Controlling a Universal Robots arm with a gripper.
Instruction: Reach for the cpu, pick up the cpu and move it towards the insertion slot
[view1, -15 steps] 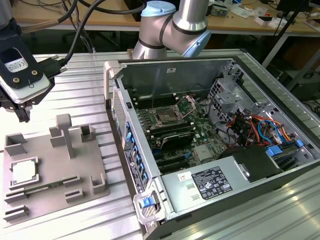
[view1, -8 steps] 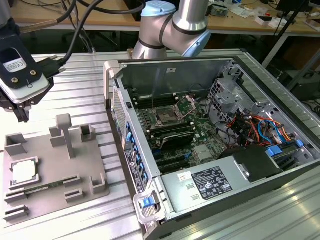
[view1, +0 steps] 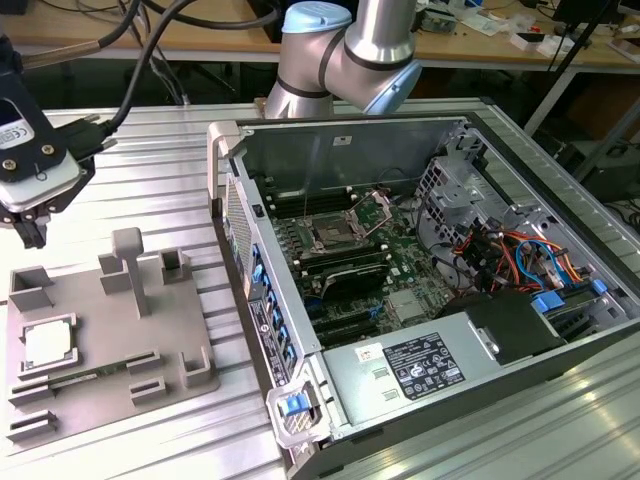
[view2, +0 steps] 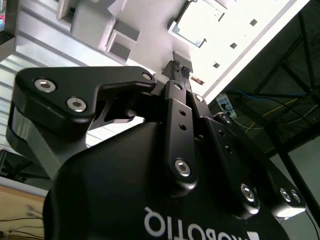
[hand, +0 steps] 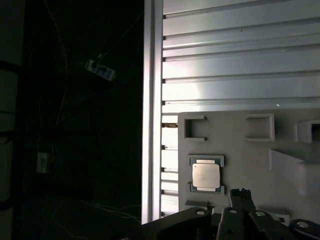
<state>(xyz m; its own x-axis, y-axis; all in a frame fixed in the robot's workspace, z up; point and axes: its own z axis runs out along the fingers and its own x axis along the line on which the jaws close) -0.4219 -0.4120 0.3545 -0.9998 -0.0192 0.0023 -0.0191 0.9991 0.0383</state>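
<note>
cpu: the cpu (view1: 48, 345) (hand: 206, 176) lies flat, pale metal top up, in a shallow square recess of a grey plastic plate (view1: 100, 330) (hand: 250, 145). It sits on the part of the plate toward the exterior view's left, and nothing touches it.

gripper: the gripper (view1: 30, 235) (hand: 241, 194) (view2: 180, 70) hangs in the air above the far left corner of the plate as the exterior view shows it, clear of the cpu. In both wrist views the fingertips (view2: 175, 67) sit close together with nothing between them.

cpu and gripper: in the first wrist view the chip lies just beside the fingertips, lower down on the plate and apart from them.

plate: it rests on a ribbed aluminium table (view1: 150, 170) (hand: 240, 50) and carries raised blocks and a tall T-shaped post (view1: 130, 265) that stands upright near its middle.

insertion slot: the insertion slot (view1: 330, 237) is a square socket with a shiny metal frame and dark centre. It lies on the motherboard inside an open computer case (view1: 300, 150), well apart from the cpu, toward the exterior view's right.

around the slot: long black memory slots (view1: 345, 268) run beside it. A power supply (view1: 410, 365) with a dark label fills the near end of the case, and coloured cables (view1: 510, 260) bunch at the exterior view's right.

arm: the arm's silver and pale-blue joint (view1: 345, 50) stands behind the case.
</note>
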